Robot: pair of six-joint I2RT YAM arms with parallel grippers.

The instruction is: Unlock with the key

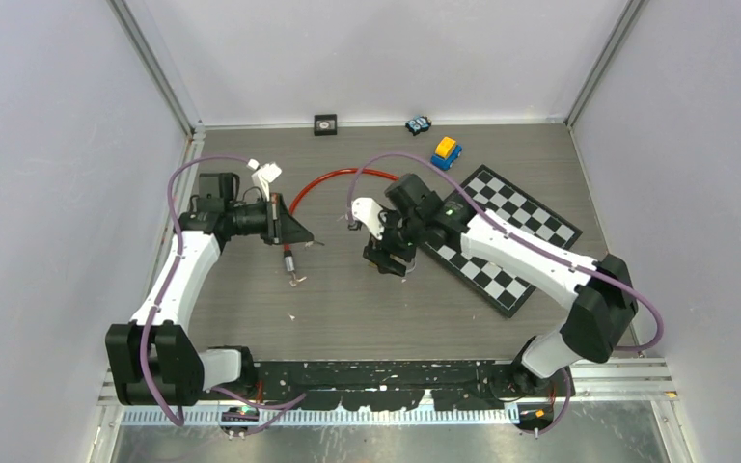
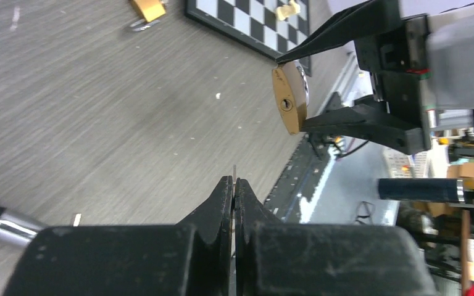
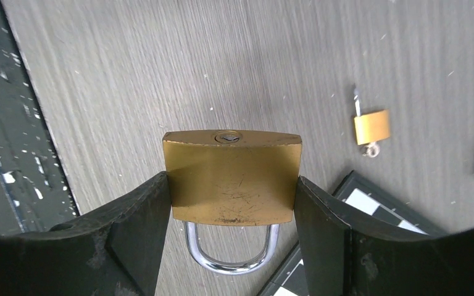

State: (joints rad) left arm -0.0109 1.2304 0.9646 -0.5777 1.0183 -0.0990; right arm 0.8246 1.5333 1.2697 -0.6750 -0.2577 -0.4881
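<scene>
On the bench the unlocking has not begun. The right gripper stands wide, clamped on the sides of the brass padlock and holding it clear of the bench. The shackle looks closed. The left gripper is pressed fully shut on a thin metal sliver, which I take to be the key seen edge-on. The keyhole faces that gripper but stands apart from the key. Lining up, inserting and turning all remain.
</scene>
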